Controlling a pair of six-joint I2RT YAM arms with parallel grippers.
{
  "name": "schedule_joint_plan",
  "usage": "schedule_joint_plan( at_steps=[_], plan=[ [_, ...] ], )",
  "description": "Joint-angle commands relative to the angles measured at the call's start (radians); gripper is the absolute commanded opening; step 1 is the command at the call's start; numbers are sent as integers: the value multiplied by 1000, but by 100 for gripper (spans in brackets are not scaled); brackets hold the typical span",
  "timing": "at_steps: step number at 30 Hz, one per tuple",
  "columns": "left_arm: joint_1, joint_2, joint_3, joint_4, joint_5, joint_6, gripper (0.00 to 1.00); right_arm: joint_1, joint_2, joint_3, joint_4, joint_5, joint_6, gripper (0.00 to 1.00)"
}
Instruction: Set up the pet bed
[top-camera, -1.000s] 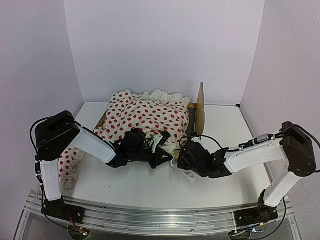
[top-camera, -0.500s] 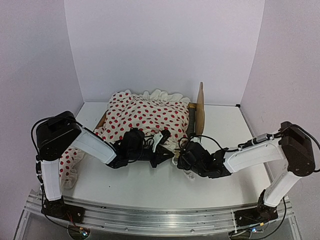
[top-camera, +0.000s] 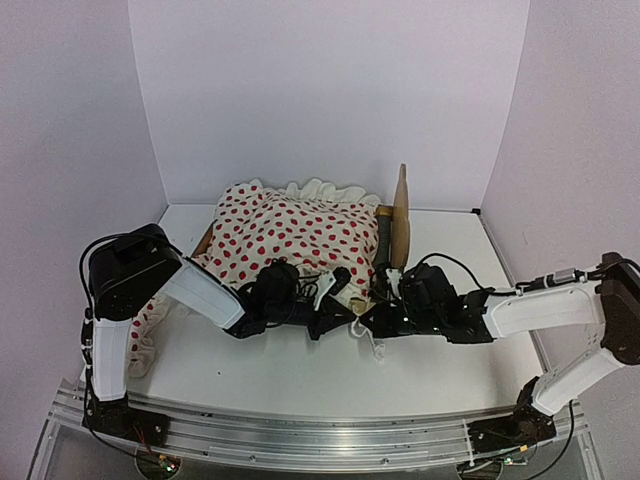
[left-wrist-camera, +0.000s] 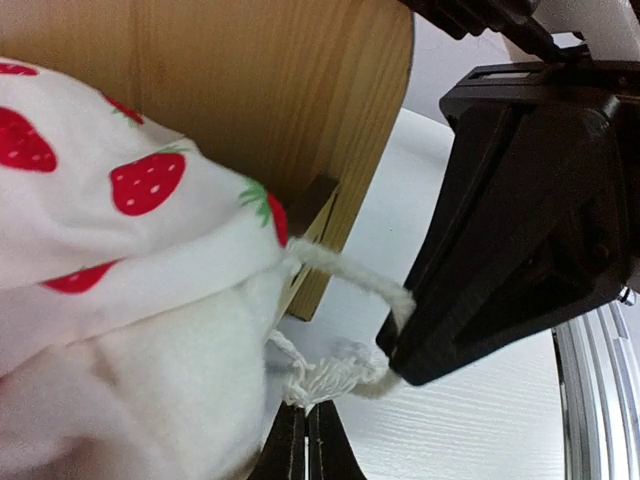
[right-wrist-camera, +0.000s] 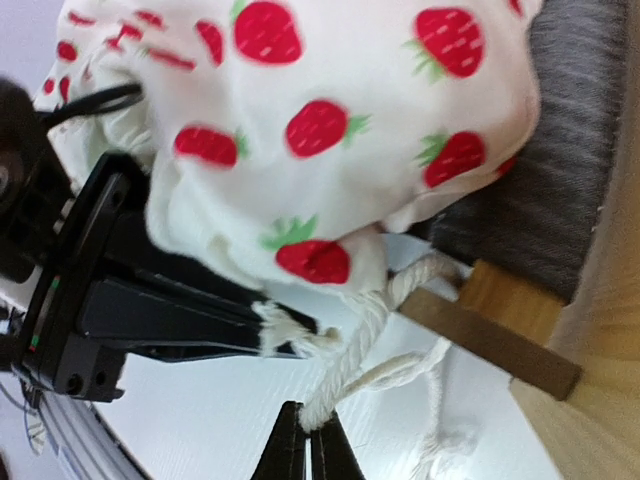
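The pet bed (top-camera: 401, 218) stands at the back of the table, its plywood headboard upright on the right. A cream cloth with red strawberries (top-camera: 290, 235) drapes over most of it. The right wrist view shows the grey mattress (right-wrist-camera: 560, 200) and a wooden rail (right-wrist-camera: 500, 345) under the cloth (right-wrist-camera: 330, 120). My left gripper (left-wrist-camera: 305, 408) is shut on the frayed end (left-wrist-camera: 335, 380) of the cloth's white cord. My right gripper (right-wrist-camera: 305, 412) is shut on the twisted cord (right-wrist-camera: 370, 320) just below the cloth's hem. The two grippers nearly meet at the bed's front corner (top-camera: 358, 322).
A red-dotted bundle (top-camera: 140, 330) lies by the left arm's upright link. White walls close in the back and both sides. The bed's wooden board (left-wrist-camera: 280, 90) stands right behind the left gripper. A loose cord end (top-camera: 378, 347) trails on the table.
My right gripper has shut on the cord and its arm has stretched out flatter, the elbow swinging right. The left gripper has slid a little right along the bed's front.
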Motion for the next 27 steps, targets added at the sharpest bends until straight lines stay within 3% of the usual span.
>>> schedule_joint_plan(
  at_steps=[1,13,18,27],
  plan=[
    [-6,31,82,-24,39,41,0,-7,-37,-8,27,-169,-69,0],
    [-10,108,151,-20,179,105,0,-8,-83,-17,-27,-149,-90,1],
    [-21,130,167,-19,237,155,0,-8,-84,26,-142,-135,-91,10],
    [-28,143,175,11,199,227,0,-8,-130,88,-325,-207,-103,31]
  ],
)
